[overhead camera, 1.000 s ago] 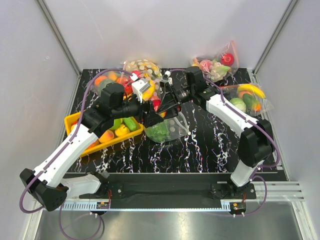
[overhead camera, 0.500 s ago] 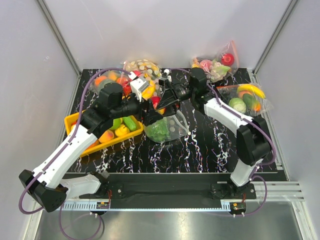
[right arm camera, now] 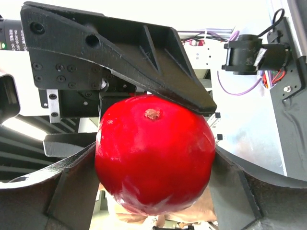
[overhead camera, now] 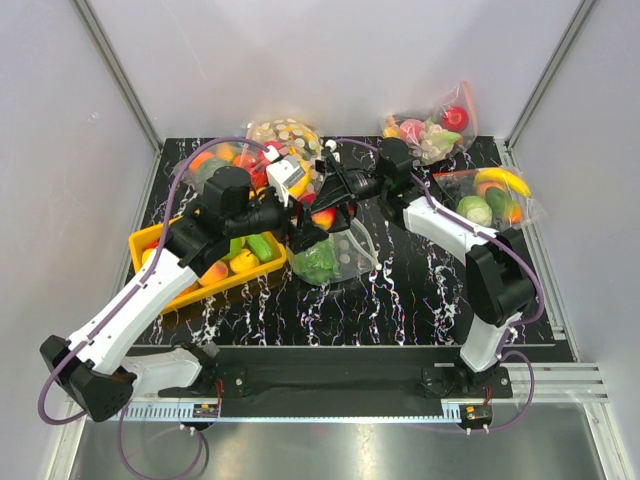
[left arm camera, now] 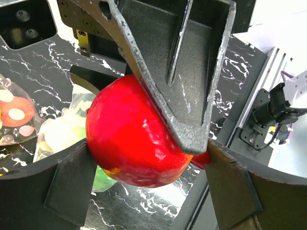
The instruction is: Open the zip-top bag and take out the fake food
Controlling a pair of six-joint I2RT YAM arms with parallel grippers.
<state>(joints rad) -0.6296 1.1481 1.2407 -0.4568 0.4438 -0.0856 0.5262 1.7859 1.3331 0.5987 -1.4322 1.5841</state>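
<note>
A glossy red round fruit (overhead camera: 323, 215) hangs in the air between my two grippers, above the table's middle. My left gripper (overhead camera: 312, 224) grips it from the left and my right gripper (overhead camera: 333, 206) from the right. In the left wrist view the fruit (left arm camera: 136, 139) sits between my own fingers (left arm camera: 67, 184), with a right-gripper finger laid over it. In the right wrist view it (right arm camera: 153, 158) fills the gap between my fingers (right arm camera: 72, 191). The dotted zip-top bag (overhead camera: 345, 255) lies just below, with green lettuce (overhead camera: 318, 262) inside. No green apple shows.
A yellow tray (overhead camera: 150, 243) of fake fruit lies at the left. Behind stand a dotted bag with bananas (overhead camera: 285, 135) and a clear bag (overhead camera: 212, 160). Two more filled clear bags lie at the back right (overhead camera: 430, 130) and the right (overhead camera: 495, 195).
My right gripper has opened wider around the red fruit held at my left gripper. The fruit has stayed above the bag.
</note>
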